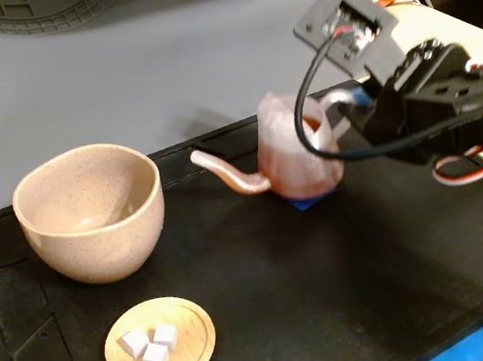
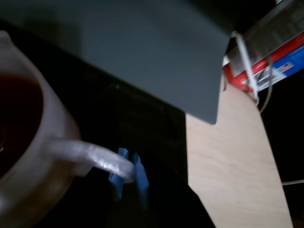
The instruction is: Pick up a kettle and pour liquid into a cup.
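**Gripper at the kettle's handle, cup waiting near the left edge**

A black mat (image 1: 335, 295) covers most of the tabletop. The arm (image 1: 433, 107) reaches in from the right edge. The cup (image 1: 89, 213) stands upright near the mat's left edge, well apart from the kettle. The kettle (image 1: 298, 160) sits near the mat's back edge, spout pointing left toward the cup, with dark liquid (image 2: 16, 118) inside. A wooden dish (image 1: 160, 344) holding white cubes (image 1: 151, 344) lies near the front-left corner. In the wrist view the gripper (image 2: 128, 173) has its blue fingers (image 2: 140, 172) closed onto the kettle's loop handle (image 2: 90, 156).
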`<state>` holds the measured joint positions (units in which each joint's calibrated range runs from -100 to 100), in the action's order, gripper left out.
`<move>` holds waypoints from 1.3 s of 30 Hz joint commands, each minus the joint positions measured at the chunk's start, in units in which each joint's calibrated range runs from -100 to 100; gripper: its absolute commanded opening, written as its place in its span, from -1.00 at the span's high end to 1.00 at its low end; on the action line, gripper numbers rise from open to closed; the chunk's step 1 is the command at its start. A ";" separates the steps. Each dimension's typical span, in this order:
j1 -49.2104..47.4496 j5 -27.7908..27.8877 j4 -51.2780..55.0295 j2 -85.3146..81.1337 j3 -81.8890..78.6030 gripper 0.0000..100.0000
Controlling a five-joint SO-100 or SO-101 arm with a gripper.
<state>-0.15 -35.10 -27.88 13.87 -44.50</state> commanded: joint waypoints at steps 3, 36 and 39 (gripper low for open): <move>-0.95 -2.82 5.18 -11.99 1.30 0.99; -6.51 0.85 21.18 -3.72 28.44 0.99; -7.49 4.68 21.26 -3.72 28.53 0.99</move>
<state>-7.26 -33.05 -6.17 11.13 -20.74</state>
